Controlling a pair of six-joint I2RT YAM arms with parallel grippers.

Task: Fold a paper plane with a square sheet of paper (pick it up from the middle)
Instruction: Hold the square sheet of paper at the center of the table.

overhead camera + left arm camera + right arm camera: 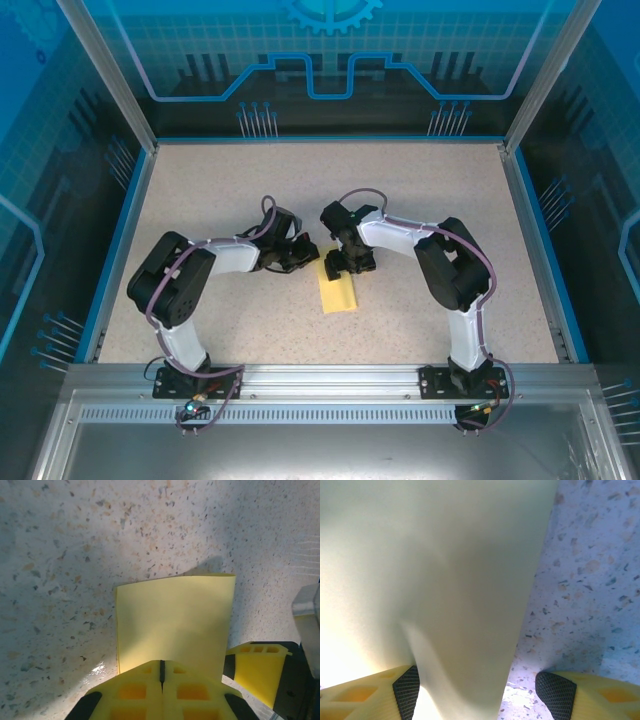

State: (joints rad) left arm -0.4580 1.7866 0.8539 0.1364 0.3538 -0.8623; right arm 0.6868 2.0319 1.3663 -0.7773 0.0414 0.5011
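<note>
Folded yellow paper (337,292) lies at ctr of the speckled tabletop (200,200) btwn the 2 arms, w/ the left jaws shut tight over 1 edge of it (grip on it unclear) and the right jaws spread open, straddling its opposite edge.

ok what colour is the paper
The paper is plain pale yellow with no print. It shows best in the left wrist view.
</note>
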